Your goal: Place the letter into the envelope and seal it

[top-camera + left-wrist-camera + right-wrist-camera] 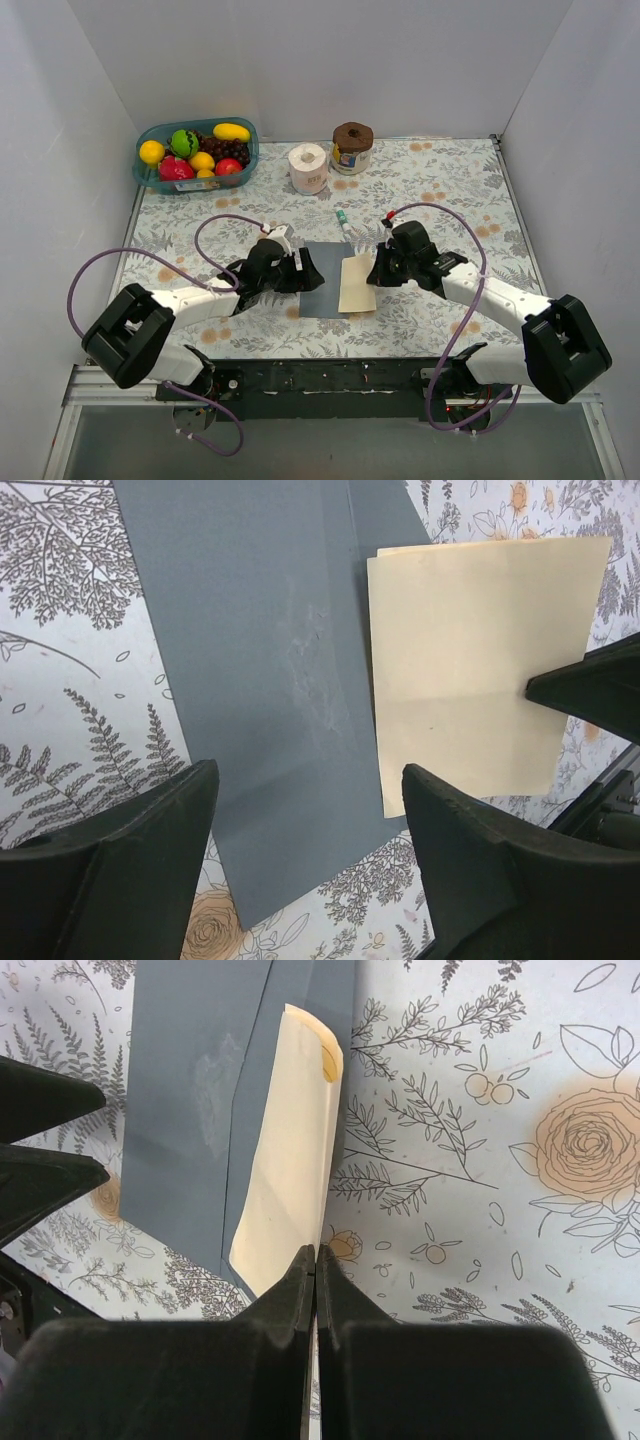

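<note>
Tabletop scene with two robot arms, seen from above and from each wrist. Nearest, both arms reach forward from the near edge of a table [450, 190] covered in a pale cloth printed with leaves and orange roses. They meet near its middle.

The left gripper [308, 780] hovers over the near part of the envelope [250, 680]. Its two black fingers are spread wide with nothing between them. The envelope is a flat, dark slate-grey sheet lying on the cloth at the centre of the table. It has a faint pale scuff on its face and a long crease near its right side.

The right gripper [315, 1255] comes in from the opposite side. Its fingers are pressed tightly together, pinching the right edge of the letter [285, 1150]. The letter is a plain cream-tan sheet on the envelope's right side. Its left edge overlaps the envelope's right margin, and the rest sticks out over the cloth. It arches slightly instead of lying flat. Whether its left edge sits inside the envelope's pocket cannot be told.

Just beyond the envelope lies a small pen [343, 220]. Farther back, near the rear wall, a roll of white tissue [308, 168] and a jar [351, 148] with a brown lid stand side by side. In the far left corner sits a blue tub [247, 160] of colourful fruit.
</note>
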Action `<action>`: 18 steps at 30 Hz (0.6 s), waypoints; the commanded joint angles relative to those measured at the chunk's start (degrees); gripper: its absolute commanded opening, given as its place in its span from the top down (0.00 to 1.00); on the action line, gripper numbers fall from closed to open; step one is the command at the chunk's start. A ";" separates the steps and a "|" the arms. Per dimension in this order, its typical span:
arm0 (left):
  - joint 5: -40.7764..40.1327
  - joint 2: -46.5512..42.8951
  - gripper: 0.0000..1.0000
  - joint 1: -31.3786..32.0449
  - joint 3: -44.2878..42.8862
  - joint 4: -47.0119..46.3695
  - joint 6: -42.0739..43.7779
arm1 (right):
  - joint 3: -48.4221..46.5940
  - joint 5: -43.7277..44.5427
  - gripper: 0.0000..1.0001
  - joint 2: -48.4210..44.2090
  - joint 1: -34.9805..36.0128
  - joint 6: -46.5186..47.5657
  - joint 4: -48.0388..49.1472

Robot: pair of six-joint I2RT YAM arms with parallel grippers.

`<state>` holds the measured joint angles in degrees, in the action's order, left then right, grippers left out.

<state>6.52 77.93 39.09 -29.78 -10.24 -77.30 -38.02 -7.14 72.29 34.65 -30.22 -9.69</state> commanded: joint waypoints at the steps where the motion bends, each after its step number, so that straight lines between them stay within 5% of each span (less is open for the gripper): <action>1: 2.08 1.34 0.29 -0.07 -1.77 -3.20 2.76 | -1.27 2.04 0.99 0.48 -0.20 -0.37 -0.50; 18: -5.73 -0.41 0.28 -0.16 -1.51 1.10 2.15 | -2.85 1.60 0.99 2.85 -0.90 0.16 0.03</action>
<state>4.23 80.20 39.09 -30.17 -10.52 -75.85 -38.26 -5.72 75.18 34.11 -30.17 -10.35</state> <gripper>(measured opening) 0.716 0.024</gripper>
